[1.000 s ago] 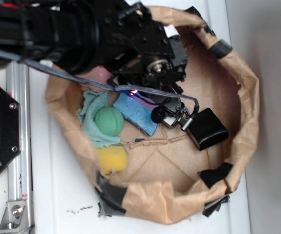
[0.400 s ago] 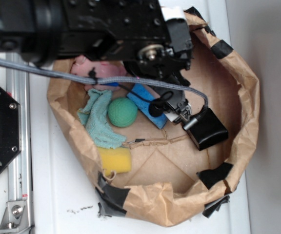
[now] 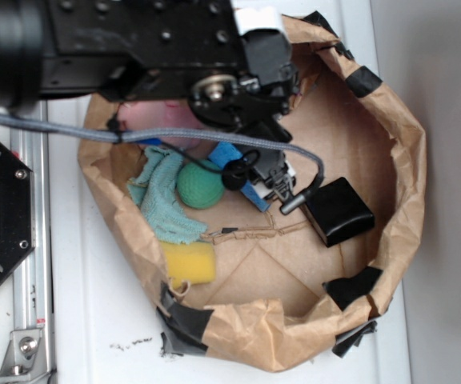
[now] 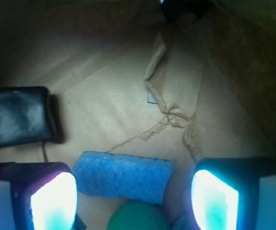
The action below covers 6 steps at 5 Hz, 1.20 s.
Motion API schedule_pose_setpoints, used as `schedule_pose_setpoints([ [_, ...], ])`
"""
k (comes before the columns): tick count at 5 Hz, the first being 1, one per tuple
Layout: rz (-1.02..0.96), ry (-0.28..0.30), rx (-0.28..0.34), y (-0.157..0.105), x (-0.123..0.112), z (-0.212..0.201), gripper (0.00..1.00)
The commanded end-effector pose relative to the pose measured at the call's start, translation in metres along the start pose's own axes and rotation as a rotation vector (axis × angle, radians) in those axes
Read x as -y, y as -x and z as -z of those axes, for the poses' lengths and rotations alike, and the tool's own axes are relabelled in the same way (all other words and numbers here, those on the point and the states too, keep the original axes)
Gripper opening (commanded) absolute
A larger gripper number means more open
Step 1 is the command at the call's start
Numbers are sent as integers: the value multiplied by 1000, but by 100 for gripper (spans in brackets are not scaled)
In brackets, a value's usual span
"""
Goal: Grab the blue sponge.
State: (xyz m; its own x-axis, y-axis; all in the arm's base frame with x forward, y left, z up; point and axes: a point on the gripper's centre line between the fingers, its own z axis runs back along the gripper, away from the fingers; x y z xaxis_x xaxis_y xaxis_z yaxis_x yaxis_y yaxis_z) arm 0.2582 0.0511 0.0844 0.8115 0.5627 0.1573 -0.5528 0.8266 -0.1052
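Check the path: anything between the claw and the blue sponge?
Nothing visible. In the wrist view the blue sponge lies on the bag floor between the open claw fingers, with bare paper around it. The green ball sits right against its near edge, and could get nudged on closing.

The blue sponge [image 4: 123, 176], a sky-blue porous oblong block, lies flat on brown paper, crosswise between the spread fingers of the end effector [image 4: 134, 200], untouched

green ball [image 3: 200, 185] | teal cloth [image 3: 163, 204] | yellow sponge [image 3: 189, 262] | black box [image 3: 339, 210]
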Motion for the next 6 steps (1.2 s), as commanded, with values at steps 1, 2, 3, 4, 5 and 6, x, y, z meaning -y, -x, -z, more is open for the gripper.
schedule_pose_setpoints([
  [1, 59, 18, 46, 4, 5, -8, 100],
  [2, 319, 5, 61, 15, 14, 1, 100],
  [3, 570, 22, 38, 21, 23, 5, 100],
  [4, 690, 13, 18, 25, 32, 13, 100],
  [5, 712, 9, 1, 17, 33, 18, 100],
  [6, 756, 9, -37, 17, 32, 32, 100],
])
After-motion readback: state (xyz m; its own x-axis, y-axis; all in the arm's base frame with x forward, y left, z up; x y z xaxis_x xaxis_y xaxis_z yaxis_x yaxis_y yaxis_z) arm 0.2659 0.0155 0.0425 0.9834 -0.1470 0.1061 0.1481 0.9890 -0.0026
